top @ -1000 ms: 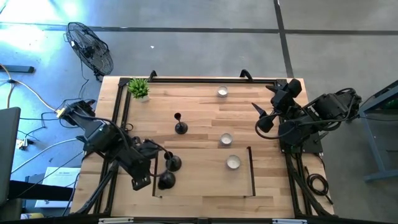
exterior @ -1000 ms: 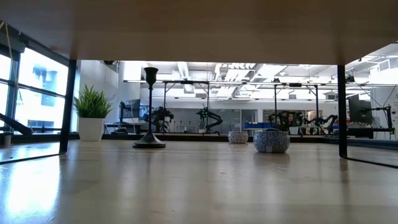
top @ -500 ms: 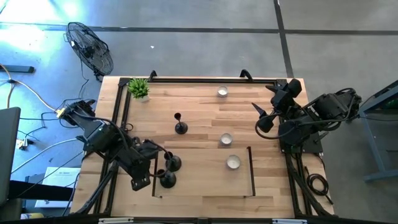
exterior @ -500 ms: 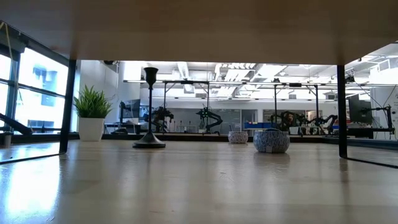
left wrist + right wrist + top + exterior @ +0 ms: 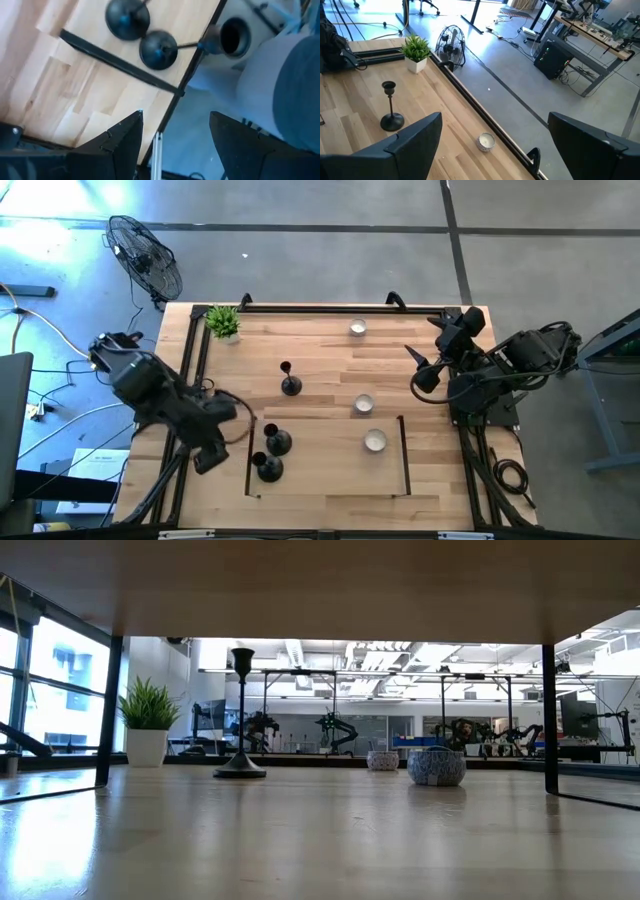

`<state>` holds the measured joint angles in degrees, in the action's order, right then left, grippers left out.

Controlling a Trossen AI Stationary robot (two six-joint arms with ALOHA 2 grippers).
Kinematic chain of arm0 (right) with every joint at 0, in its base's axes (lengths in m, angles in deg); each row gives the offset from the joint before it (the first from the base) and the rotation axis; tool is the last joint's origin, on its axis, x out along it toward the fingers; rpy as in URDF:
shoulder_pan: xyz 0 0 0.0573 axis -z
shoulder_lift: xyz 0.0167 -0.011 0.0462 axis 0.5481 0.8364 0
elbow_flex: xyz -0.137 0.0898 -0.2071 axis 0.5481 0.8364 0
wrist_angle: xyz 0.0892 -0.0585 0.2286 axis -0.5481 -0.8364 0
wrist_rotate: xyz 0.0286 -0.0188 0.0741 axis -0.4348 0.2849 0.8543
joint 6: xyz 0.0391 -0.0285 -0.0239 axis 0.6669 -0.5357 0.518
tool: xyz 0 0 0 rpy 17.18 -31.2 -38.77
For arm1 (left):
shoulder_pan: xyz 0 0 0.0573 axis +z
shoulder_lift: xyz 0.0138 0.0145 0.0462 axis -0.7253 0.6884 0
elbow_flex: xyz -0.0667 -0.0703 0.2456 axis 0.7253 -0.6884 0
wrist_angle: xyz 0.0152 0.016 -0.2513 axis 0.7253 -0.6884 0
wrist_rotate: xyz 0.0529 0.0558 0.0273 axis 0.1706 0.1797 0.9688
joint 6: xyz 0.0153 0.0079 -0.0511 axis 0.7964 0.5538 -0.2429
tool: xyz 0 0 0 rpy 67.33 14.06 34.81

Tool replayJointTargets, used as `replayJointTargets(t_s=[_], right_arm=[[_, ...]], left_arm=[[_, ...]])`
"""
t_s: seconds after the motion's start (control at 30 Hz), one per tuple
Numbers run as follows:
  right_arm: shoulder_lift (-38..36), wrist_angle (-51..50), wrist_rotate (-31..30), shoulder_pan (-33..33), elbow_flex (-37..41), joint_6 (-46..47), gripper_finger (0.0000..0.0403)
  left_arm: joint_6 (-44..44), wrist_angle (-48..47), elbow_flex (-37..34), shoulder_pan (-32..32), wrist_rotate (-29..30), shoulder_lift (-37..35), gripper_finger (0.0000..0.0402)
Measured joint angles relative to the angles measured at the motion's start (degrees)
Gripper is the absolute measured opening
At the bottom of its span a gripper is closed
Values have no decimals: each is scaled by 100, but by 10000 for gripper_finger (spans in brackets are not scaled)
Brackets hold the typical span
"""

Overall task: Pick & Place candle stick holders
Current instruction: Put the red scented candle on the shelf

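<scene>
Two candle stick holders (image 5: 272,454) now stand free in the lower left of the framed area (image 5: 405,455), the third (image 5: 289,384) upright at centre, outside it. My left gripper (image 5: 208,457) has just backed off leftward, jaws open and empty, so that placement looks done. The right gripper (image 5: 418,370) waits open at the right edge. Candles (image 5: 374,441) sit nearby.

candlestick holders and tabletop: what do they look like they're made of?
Candlestick holders: probably metal with a matte black finish, judging by the thin stem, domed base and faint sheen; painted wood is possible. Tabletop: light wood, butcher-block style, with visible joined planks and grain.
</scene>
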<state>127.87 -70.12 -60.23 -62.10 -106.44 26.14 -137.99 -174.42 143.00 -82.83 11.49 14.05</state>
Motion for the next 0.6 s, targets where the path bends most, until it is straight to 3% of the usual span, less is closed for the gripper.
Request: replayJointTargets(t_s=[0.2, 0.6], right_arm=[[2, 0, 0, 1, 0, 0, 358], [0, 164, 22, 0, 0, 393, 358]], left_arm=[[130, 0, 0, 0, 884, -491, 226], [1639, -2, 0, 2, 4225, -1277, 227]])
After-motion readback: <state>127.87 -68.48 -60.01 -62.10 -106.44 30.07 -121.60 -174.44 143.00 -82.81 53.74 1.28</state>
